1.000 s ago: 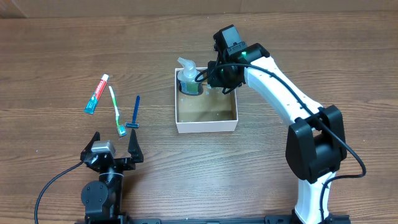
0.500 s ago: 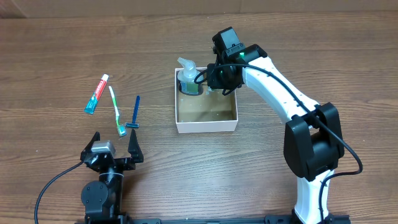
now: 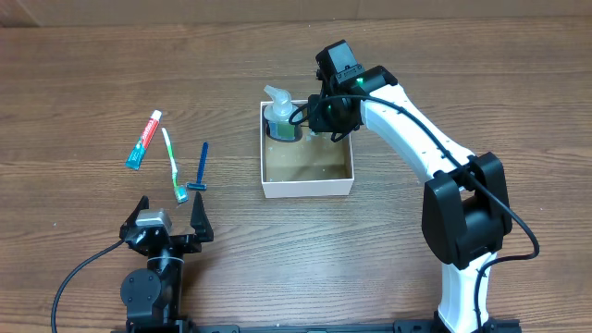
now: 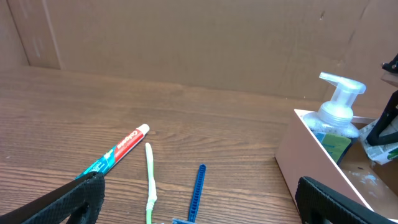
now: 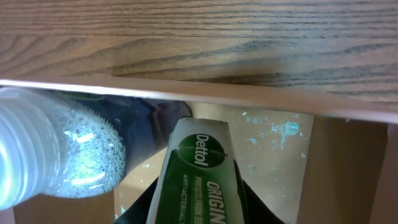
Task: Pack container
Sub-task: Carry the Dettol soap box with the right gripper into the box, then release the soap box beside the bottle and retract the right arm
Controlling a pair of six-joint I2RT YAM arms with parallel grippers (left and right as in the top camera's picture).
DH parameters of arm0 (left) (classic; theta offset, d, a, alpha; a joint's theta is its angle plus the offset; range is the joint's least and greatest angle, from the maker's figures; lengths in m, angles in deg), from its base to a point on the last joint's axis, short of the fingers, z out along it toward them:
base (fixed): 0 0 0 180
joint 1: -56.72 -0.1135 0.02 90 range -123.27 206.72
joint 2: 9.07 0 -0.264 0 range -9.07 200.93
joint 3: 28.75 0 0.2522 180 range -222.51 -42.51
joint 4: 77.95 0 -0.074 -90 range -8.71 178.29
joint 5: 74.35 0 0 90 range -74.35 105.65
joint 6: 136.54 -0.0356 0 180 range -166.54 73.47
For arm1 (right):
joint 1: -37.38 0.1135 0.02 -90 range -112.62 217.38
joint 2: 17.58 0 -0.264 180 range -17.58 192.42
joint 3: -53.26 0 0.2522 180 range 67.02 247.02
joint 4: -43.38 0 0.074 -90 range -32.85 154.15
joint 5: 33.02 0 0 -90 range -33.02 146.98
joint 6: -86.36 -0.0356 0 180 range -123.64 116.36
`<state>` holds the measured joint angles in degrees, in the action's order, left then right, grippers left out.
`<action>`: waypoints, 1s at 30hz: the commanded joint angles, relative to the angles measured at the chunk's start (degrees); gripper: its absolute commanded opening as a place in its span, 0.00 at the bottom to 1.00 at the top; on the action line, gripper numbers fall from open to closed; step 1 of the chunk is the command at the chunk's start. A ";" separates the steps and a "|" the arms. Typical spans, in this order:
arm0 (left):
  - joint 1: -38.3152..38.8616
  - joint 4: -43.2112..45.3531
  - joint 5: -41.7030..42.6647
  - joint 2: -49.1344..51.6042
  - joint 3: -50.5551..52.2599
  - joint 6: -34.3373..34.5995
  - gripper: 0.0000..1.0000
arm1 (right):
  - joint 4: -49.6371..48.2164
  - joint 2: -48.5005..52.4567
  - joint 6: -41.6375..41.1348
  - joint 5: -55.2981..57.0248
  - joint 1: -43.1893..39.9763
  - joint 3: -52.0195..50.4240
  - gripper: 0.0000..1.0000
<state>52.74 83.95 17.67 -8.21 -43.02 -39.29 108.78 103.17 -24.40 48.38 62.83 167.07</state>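
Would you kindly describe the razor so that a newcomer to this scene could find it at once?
Start at the white container in the middle of the wooden table; to its left three slim toiletries lie side by side. The razor is the one nearest the container, and it alone is all blue: the toothbrush beside it is white and green, the toothpaste red, white and teal.

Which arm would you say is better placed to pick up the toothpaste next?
Left: the left jaws sit open near the toothpaste, while the right jaws are shut on the Dettol packet over the container.
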 commanded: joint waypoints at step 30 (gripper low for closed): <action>0.15 -0.07 -0.55 -0.59 0.24 -0.87 1.00 | 9.70 -0.52 6.16 6.95 -1.75 11.56 0.43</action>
<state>52.74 83.95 17.67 -8.21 -43.02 -39.29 116.61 103.17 -21.71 51.70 61.78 171.66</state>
